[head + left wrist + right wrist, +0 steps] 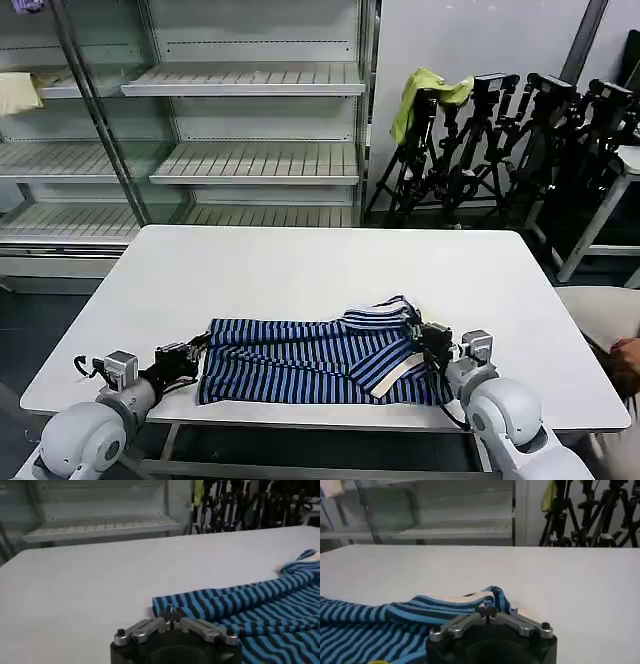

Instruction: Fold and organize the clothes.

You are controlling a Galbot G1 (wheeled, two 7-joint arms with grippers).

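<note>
A: Striped shirt [310, 362] lying bunched along the near edge of the tabletop [320, 270], roughly centred left to right; partly folded, collar trim poking out at the right end.
B: Left gripper [192, 352] at the shirt's left end, low on the tabletop; jaws pressed together at the tips, looks like pinching the hem, cannot be sure cloth is between.
A: Right gripper [418, 335] at the right end, by the raised bunch of fabric; jaws pressed together too, seemingly nipping a fold of the shirt [490, 602].
B: Probably mid-fold; both ends taken.
A: To do it well: open both grippers and back away, leaving the shirt lying where it is; avoid dragging the bunched right side.
B: Risk: thin knit slipping out of a shallow pinch; check grip before lifting.
</note>
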